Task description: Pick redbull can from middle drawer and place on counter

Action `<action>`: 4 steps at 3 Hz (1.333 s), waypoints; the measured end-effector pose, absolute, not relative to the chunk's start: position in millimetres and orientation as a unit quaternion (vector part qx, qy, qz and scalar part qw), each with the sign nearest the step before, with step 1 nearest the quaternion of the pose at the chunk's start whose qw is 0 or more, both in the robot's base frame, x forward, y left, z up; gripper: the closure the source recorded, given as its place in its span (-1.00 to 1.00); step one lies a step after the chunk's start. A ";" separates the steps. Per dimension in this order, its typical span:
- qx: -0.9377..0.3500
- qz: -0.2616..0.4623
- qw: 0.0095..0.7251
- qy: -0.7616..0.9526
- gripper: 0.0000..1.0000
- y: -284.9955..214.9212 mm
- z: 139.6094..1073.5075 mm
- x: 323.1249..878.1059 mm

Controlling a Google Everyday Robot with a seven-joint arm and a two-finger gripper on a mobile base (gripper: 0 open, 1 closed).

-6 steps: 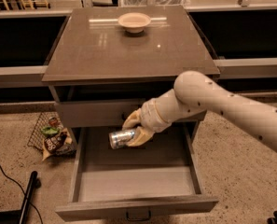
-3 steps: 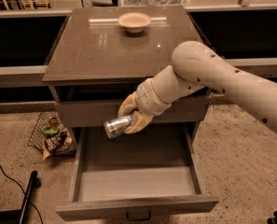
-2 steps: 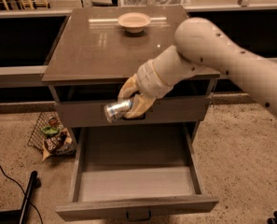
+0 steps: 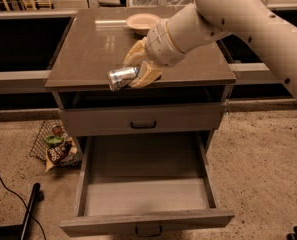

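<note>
My gripper [image 4: 136,68] is shut on the redbull can [image 4: 121,77], a slim silver and blue can held on its side. It hangs over the front edge of the counter [image 4: 93,49], above the cabinet. The middle drawer [image 4: 143,194] stands pulled open below, its grey floor bare. My pale arm reaches in from the upper right.
A pale round bowl [image 4: 143,21] sits at the back of the counter. A closed drawer front with a black bar handle [image 4: 143,125] lies above the open drawer. A wire basket with snack packets [image 4: 55,146] sits on the floor at left. A black cable runs along the floor.
My gripper has lifted the can up out of the drawer, from in front of the upper drawer front to the level of the counter's front edge.
</note>
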State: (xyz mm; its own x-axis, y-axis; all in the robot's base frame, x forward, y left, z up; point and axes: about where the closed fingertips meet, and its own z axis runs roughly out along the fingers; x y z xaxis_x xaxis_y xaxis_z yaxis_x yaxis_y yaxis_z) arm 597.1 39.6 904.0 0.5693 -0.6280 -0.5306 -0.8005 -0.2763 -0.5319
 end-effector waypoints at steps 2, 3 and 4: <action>-0.782 0.101 0.395 0.471 1.00 37.4 899.8 618.6; -0.776 0.100 0.386 0.488 1.00 34.4 887.3 662.2; -0.745 0.090 0.404 0.523 1.00 26.5 889.8 708.6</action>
